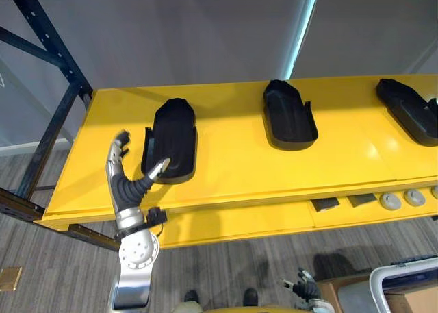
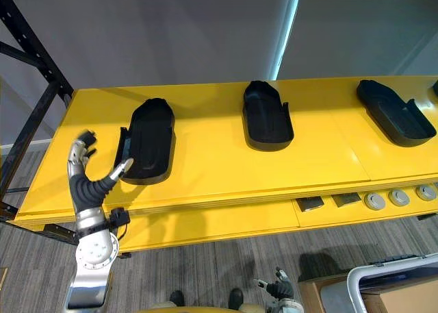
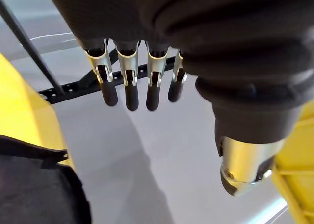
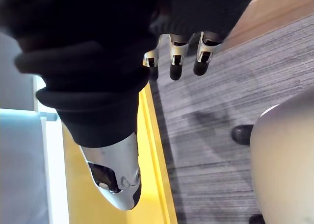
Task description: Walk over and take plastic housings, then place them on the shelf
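- Where are the housings lying at this moment?
- At least 4 black housings are lying on the yellow shelf [image 1: 233, 172], well apart: the left housing [image 1: 172, 138], the middle housing [image 1: 289, 114], the right housing [image 1: 407, 111] and another beyond it.
- And what are the hands doing?
- Your left hand [image 1: 125, 179] is hovering open just beside the left housing, gripping nothing. Your right hand [image 1: 304, 285] is hanging low, fingers relaxed, also empty.
- Which step is this?
- I am judging it as the start of grasping the left housing. Next you are needing to close the left hand on that housing.
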